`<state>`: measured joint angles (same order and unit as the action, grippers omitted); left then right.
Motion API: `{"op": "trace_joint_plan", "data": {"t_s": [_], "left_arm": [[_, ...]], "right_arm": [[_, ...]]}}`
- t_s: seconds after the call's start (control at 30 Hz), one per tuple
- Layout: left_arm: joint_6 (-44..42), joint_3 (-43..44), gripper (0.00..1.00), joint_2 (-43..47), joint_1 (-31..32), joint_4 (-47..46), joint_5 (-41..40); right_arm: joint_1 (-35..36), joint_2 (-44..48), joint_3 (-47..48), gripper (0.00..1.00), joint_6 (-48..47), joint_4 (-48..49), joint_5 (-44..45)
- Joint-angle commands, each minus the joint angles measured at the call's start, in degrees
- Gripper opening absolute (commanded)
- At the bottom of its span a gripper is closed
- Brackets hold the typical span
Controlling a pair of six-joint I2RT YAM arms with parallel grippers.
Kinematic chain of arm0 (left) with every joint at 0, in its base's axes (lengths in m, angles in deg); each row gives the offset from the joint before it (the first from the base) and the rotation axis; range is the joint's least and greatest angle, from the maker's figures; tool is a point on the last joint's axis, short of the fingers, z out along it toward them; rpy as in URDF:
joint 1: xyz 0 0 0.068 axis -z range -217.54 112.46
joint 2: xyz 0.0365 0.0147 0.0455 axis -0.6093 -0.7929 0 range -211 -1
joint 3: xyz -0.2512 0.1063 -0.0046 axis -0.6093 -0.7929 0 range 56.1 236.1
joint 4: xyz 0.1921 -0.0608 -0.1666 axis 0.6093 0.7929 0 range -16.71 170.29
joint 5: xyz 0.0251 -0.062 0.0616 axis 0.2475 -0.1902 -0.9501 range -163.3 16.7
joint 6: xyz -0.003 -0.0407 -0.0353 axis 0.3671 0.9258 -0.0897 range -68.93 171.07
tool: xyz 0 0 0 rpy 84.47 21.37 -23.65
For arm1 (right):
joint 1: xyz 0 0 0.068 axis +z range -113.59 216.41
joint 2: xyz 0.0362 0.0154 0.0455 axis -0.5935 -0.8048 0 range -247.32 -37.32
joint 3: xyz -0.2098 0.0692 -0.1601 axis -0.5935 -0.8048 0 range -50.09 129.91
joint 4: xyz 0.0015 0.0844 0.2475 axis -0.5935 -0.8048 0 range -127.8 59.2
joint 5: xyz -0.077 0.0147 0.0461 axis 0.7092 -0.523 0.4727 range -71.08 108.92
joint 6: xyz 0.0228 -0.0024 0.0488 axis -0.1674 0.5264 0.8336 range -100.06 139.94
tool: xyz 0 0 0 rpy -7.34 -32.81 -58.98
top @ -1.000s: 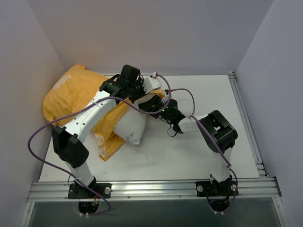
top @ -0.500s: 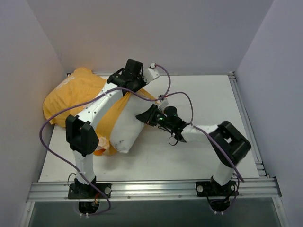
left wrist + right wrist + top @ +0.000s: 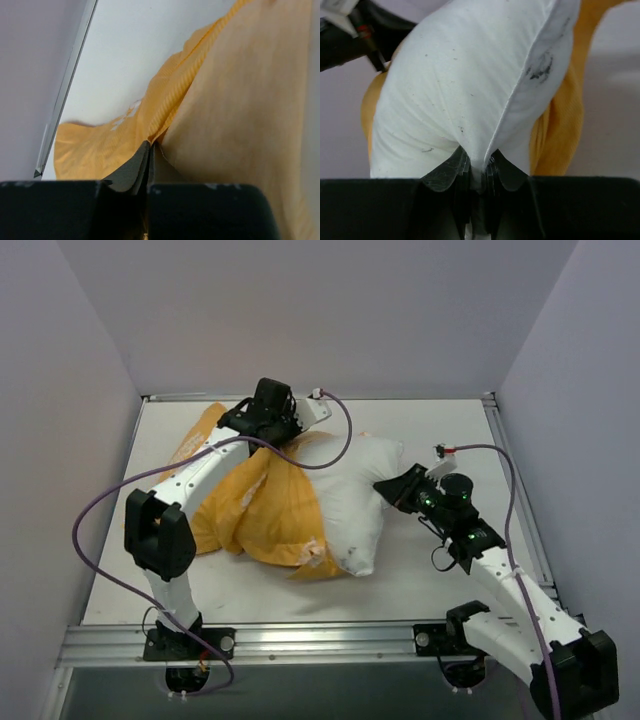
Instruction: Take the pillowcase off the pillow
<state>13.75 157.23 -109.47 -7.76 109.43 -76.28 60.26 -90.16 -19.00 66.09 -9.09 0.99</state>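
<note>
The white pillow [image 3: 350,505] sticks out to the right of the orange-yellow pillowcase [image 3: 255,515], which is bunched over its left part on the table. My left gripper [image 3: 283,437] is shut on the pillowcase's edge at the back; in the left wrist view the fingertips [image 3: 150,146] pinch a fold of the pillowcase [image 3: 165,110]. My right gripper [image 3: 385,488] is shut on the pillow's right end; in the right wrist view it [image 3: 478,161] clamps the pillow [image 3: 465,90] at its seam, with the pillowcase [image 3: 565,130] behind.
The white table [image 3: 450,430] is bounded by grey walls at the back and both sides, with a metal rail [image 3: 320,638] along the near edge. The left arm's purple cable [image 3: 95,515] loops out to the left.
My right gripper has pulled the pillow to the right, baring far more white. The pillowcase has been dragged rightward with it and shifted away from the left wall. The left gripper holds its grip.
</note>
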Motion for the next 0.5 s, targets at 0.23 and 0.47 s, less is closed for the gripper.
{"op": "trace_joint_plan", "data": {"t_s": [0.23,0.47], "left_arm": [[-12.0,-13.4,0.02,11.3,-8.8,-3.6,2.7],[-1.4,-6.6,0.94,14.2,-9.7,9.3,18.9]], "right_arm": [[-38.1,2.4,6.2,0.0,-14.9,-16.1,-19.9],[-40.1,-4.4,5.6,0.0,-12.9,-11.2,-22.2]]}}
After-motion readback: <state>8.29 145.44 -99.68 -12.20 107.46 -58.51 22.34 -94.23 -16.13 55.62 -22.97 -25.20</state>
